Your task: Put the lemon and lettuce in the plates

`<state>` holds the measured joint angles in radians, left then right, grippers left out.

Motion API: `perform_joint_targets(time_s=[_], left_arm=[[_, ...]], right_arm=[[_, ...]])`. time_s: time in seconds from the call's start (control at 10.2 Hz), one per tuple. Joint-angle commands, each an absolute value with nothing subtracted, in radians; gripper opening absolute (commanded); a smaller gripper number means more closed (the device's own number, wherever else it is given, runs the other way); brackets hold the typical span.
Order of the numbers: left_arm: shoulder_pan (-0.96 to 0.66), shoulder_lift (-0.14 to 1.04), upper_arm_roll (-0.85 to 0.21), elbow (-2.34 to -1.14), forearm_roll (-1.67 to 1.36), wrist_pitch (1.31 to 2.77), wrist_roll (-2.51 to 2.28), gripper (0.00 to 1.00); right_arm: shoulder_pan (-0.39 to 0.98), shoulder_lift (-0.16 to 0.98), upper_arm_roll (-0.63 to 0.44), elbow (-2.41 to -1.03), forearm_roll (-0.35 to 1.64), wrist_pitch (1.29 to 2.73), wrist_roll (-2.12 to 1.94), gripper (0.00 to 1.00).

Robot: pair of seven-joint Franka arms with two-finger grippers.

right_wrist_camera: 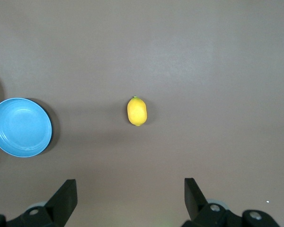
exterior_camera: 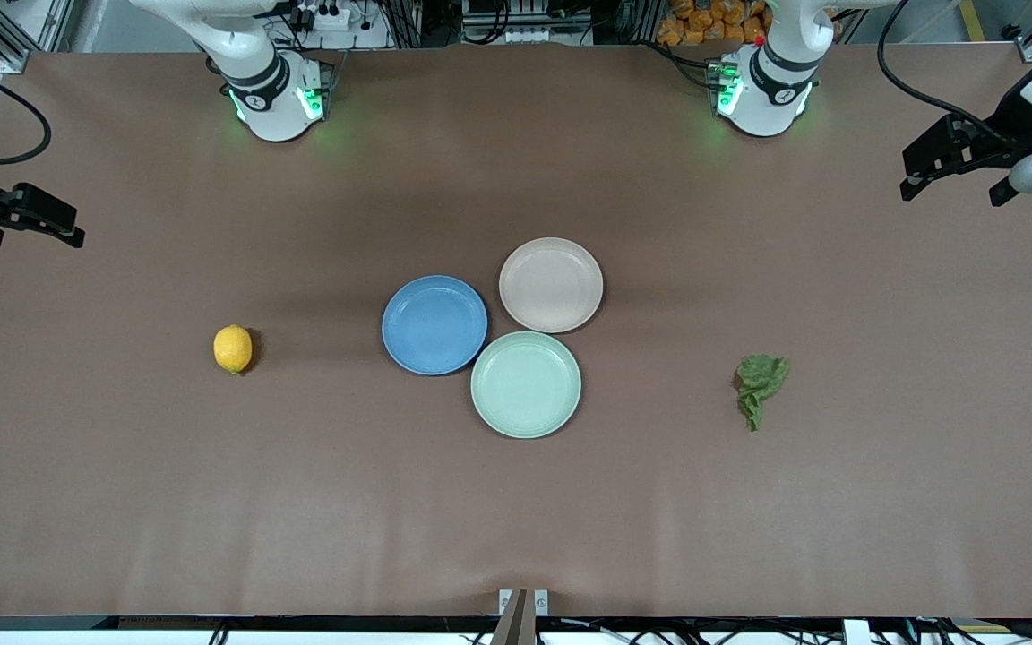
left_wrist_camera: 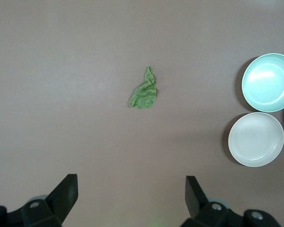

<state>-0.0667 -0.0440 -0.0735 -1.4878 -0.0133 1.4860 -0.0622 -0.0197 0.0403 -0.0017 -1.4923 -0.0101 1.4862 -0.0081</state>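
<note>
Both arms waiting, lemon (exterior_camera: 233, 348) and lettuce (exterior_camera: 760, 379) lying outside the plates
Left gripper (left_wrist_camera: 131, 194) and right gripper (right_wrist_camera: 130, 196) hanging open, empty

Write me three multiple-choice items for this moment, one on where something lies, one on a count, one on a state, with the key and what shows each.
1. Where does the lemon lie?
A. on the blue plate
B. on the bare table toward the right arm's end
C. in the right gripper

2. How many plates stand on the table?
A. two
B. three
C. four

3. What state is the left gripper in?
A. shut on the lettuce
B. shut on nothing
C. open and holding nothing

Key: 1 B, the lemon sits alone on the table, apart from the blue plate. 2 B, a blue, a beige plate and a mint-green plate cluster mid-table. 3 C, its fingers stand wide apart above the lettuce, which lies on the table. The right gripper is open too.
</note>
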Motion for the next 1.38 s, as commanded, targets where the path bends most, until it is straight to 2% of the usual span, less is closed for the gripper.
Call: perform_joint_targets(time_s=[0.0,0.49,1.28], left_arm=[[-0.061,-0.046,-0.075,-1.485,-0.012,1.473,-0.054,1.00],[-0.060,-0.025,-0.071,-1.479,-0.043,1.483,-0.054,1.00],[-0.052,0.219,-0.066,-1.470,-0.058,1.572,-0.066,1.00]], right_arm=[[-0.026,0.051,0.002,-1.471,-0.018,1.471,-0.003,1.00],[-0.028,0.049,0.000,-1.471,-0.018,1.468,-0.003,1.00],[-0.044,0.052,0.000,-1.477,-0.015,1.416,-0.002,1.00]])
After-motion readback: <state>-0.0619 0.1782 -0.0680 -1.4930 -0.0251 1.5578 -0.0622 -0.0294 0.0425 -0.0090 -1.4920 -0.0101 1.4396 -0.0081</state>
